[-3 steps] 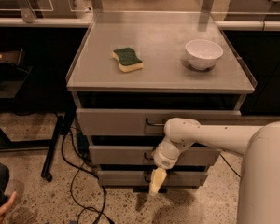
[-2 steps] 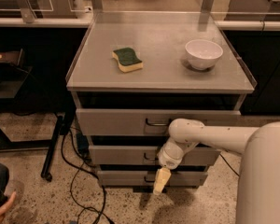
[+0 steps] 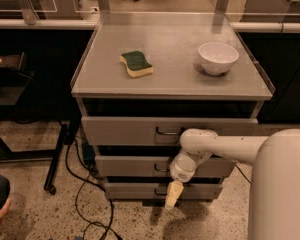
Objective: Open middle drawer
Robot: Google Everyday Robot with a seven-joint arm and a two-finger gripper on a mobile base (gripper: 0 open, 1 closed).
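The middle drawer (image 3: pixel 130 166) is the grey front between the top drawer (image 3: pixel 125 130) and the bottom drawer (image 3: pixel 135 190) of the metal cabinet. Its small dark handle (image 3: pixel 161 169) shows at centre, partly behind my wrist. My gripper (image 3: pixel 173 195) hangs from the white arm (image 3: pixel 220 146), pointing down. Its pale fingers lie in front of the bottom drawer, just below and right of the middle drawer's handle. It holds nothing that I can see.
On the cabinet top (image 3: pixel 175 79) lie a green and yellow sponge (image 3: pixel 136 64) and a white bowl (image 3: pixel 218 58). Black cables (image 3: pixel 85 194) run on the floor at the left beside a black stand leg (image 3: pixel 57 159). My white body (image 3: pixel 280 189) fills the lower right.
My gripper has shifted slightly to the right and a touch lower in front of the lower drawers. The drawers have not moved.
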